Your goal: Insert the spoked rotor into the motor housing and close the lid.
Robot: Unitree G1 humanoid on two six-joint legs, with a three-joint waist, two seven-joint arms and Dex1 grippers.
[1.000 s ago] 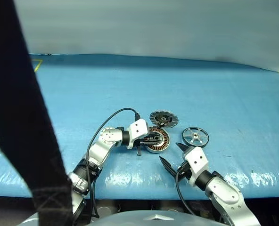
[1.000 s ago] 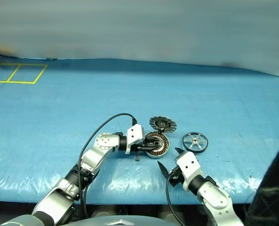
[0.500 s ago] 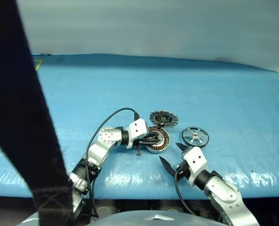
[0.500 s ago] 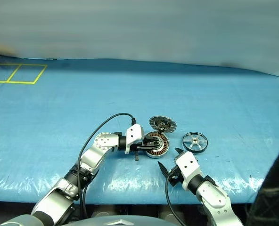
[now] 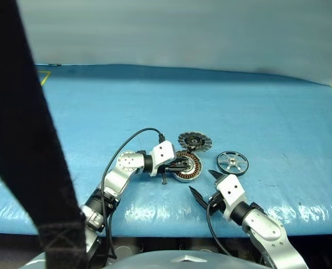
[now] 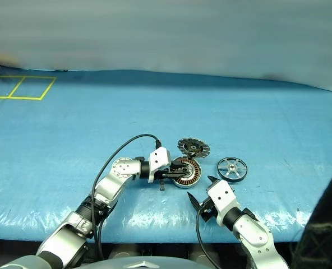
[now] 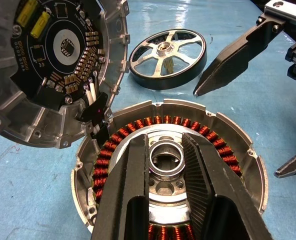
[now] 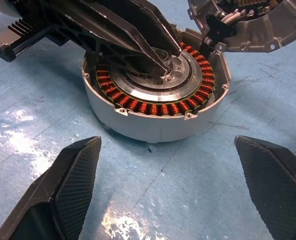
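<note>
Left wrist view: left gripper (image 7: 166, 145) unmoved, fingers clamped on hub ring of round silver copper-wound motor housing (image 7: 238, 145); right gripper (image 8: 173, 185) unchanged, wide open, empty; dark spoked rotor (image 7: 168, 57) untouched

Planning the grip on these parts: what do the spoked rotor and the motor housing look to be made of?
Spoked rotor: looks like metal, a dark smooth rim with bright machined silver spokes and hub that catch the light. Motor housing: apparently cast or machined aluminium, matte pale grey wall; inside, a ring of glossy copper-coloured wire windings around a shiny steel-like centre. The alloys cannot be confirmed by look alone.
</note>
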